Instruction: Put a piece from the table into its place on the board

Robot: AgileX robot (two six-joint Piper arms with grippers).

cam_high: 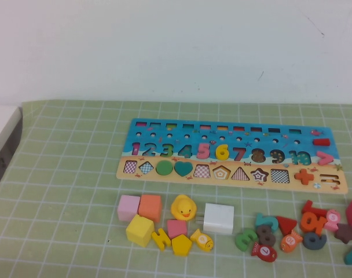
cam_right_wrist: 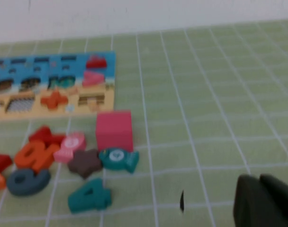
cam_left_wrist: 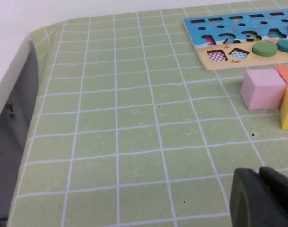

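Piece [cam_high: 222, 152] rests in board [cam_high: 164, 131], away from end effectors [cam_left_wrist: 263, 198] [cam_right_wrist: 266, 201].

The small flat yellow wooden number 6 [cam_high: 222, 152] sits flat in its slot on the long rectangular wooden puzzle board [cam_high: 231, 153], blue above and tan below, between the pink 5 and the pink 7. The board lies flat on the light green grid-patterned table mat [cam_high: 66, 191], right of the frame's centre.
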